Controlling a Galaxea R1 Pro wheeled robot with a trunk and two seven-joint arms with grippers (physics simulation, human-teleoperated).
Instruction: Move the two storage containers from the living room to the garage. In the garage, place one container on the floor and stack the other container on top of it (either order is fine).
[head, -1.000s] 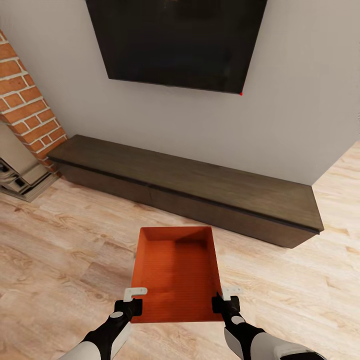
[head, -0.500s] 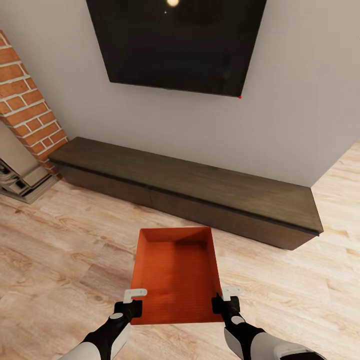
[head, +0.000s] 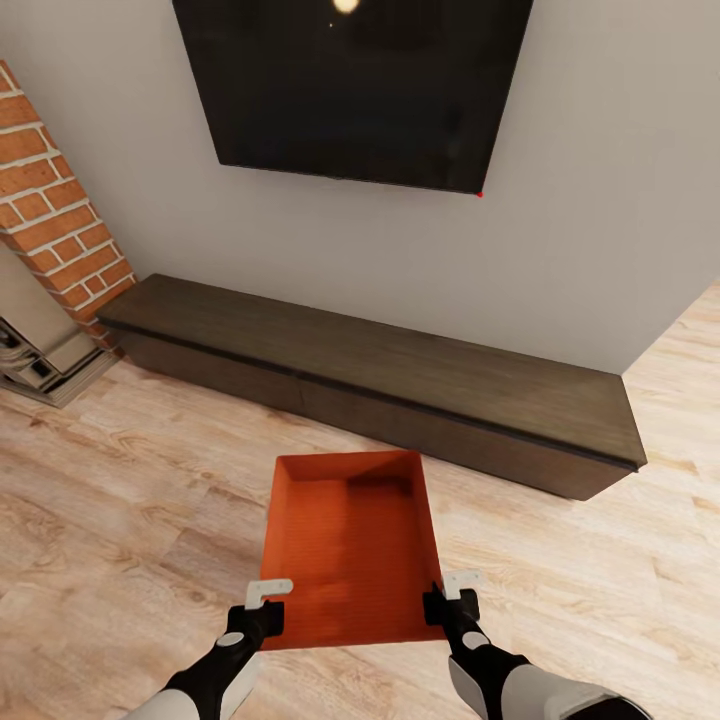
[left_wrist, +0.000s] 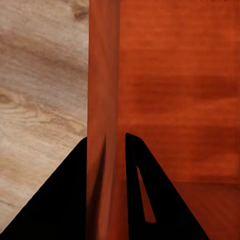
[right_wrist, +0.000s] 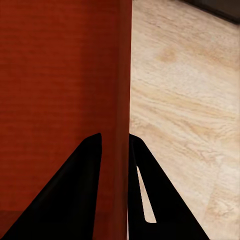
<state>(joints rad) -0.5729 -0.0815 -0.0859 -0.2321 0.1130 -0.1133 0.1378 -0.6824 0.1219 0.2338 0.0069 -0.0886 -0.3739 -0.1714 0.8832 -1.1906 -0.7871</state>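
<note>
I am clamping the left gripper (head: 262, 607) on the bin's (head: 348, 545) left wall; the bin is hanging above the wood floor (head: 110, 500); I am pinching its right wall with the right gripper (head: 447, 600); rigid, probably light; two-sided rim grip seems best.

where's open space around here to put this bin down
Both tools, left and right, clamp the bin by its side walls. Free patches: the wood floor between the bin and the low cabinet, the floor right of the bin, and the cabinet's bare top. It is tighter at the far left, by the brick column.
</note>
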